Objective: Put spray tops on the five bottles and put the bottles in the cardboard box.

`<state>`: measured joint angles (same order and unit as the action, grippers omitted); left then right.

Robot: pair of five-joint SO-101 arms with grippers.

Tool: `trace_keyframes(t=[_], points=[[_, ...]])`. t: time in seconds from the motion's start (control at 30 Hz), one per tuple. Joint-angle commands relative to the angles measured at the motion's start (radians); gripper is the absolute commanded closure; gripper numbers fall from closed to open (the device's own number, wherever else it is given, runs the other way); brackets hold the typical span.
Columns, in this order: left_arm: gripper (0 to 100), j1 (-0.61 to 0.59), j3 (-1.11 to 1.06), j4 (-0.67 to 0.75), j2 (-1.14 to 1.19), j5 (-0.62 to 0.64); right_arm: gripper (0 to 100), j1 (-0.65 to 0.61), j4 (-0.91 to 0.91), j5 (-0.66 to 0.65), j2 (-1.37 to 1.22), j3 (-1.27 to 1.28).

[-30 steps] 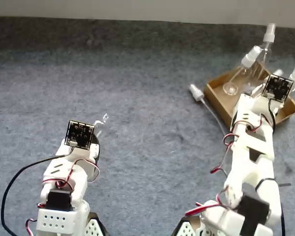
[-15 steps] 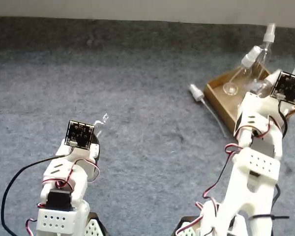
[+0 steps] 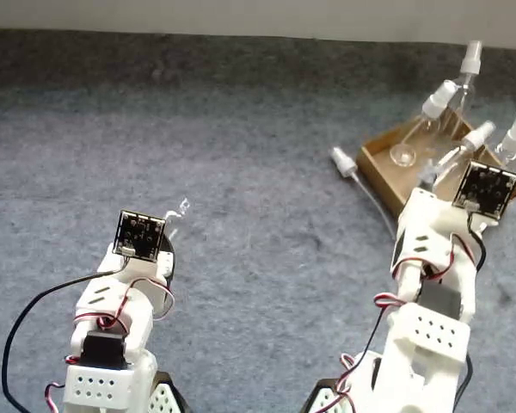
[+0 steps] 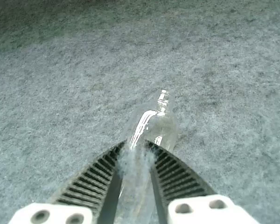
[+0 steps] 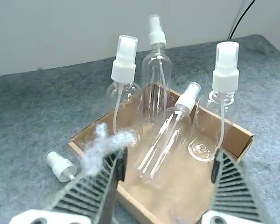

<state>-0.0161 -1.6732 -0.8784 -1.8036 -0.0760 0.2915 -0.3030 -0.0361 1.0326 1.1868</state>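
My left gripper (image 4: 137, 147) is shut on a clear bottle (image 4: 151, 126) that has no spray top and points its bare neck away from the arm. In the high view this bottle (image 3: 181, 210) sticks out ahead of the left arm at the lower left. The cardboard box (image 5: 233, 135) holds several bottles with white spray tops. Three stand upright and one bottle (image 5: 170, 133) leans between them. My right gripper (image 5: 171, 154) hangs open just short of the box's near side, with nothing between its fingers. A loose spray top (image 5: 60, 165) lies on the carpet beside the box.
The table is covered in grey carpet (image 3: 267, 129). The box (image 3: 380, 168) sits at the far right, and the loose spray top (image 3: 342, 161) trails its thin tube toward the right arm (image 3: 434, 249). A pale wall runs along the far edge.
The right arm has drawn back from over the box toward the near side, uncovering the leaning bottle. The left arm and its bottle have not moved.
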Motion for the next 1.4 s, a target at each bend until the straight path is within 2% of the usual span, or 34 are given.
trace_keyframes(t=[0.0, 0.33, 0.9, 1.03, 1.37], points=[[98, 0.016, -0.021, -0.005, -0.005, -0.008, 74.5, -0.045, -0.001, -0.008, 0.077, 0.013], [98, 0.016, -0.021, -0.005, -0.005, -0.008, 74.5, -0.285, -0.002, -0.008, 0.177, 0.025], [98, 0.016, -0.021, -0.006, -0.005, -0.008, 74.5, -0.265, 0.005, -0.008, 0.180, 0.084], [98, 0.016, -0.021, -0.006, -0.005, -0.008, 74.5, -0.200, 0.005, -0.008, 0.185, 0.081], [98, 0.016, -0.021, -0.006, -0.005, -0.008, 74.5, 0.085, 0.005, -0.009, 0.186, 0.077]])
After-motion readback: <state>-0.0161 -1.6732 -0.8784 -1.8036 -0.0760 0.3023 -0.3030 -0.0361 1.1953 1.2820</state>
